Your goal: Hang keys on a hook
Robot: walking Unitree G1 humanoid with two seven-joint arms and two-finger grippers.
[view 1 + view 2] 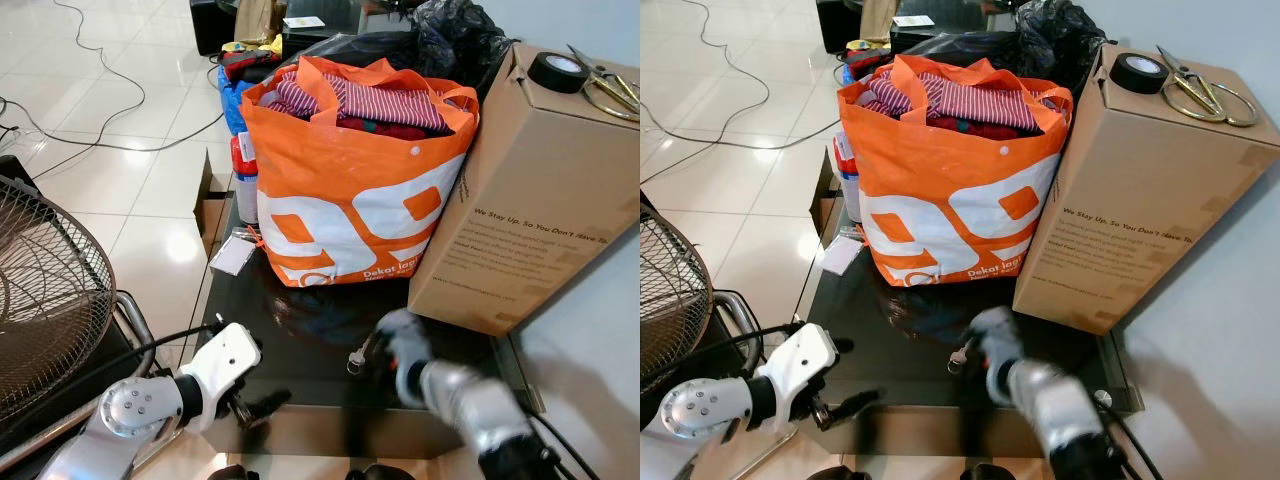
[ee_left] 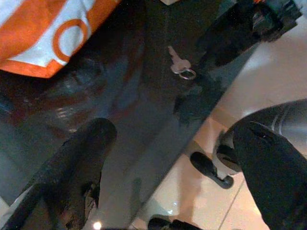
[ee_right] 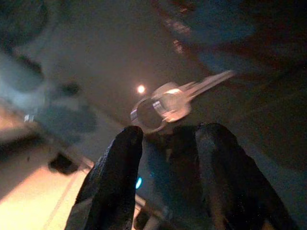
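Right wrist view: right gripper [image 3: 165, 139] fingers parted a little, tips just short of the key [image 3: 168, 103], which lies flat on the dark glass table [image 1: 300, 345], not gripped. Head views: key sits near table's front edge, below the orange bag [image 1: 350, 170], cardboard box [image 1: 545, 190] beside it. Left gripper [image 2: 168, 158] hovers at the front edge, fingers spread wide, holding nothing. Fan [image 1: 45, 290] stands far left.

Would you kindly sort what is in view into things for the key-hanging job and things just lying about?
For the job:
keys on the dark glass table
right gripper beside them

Lying about:
orange bag
cardboard box
tape roll
scissors
fan
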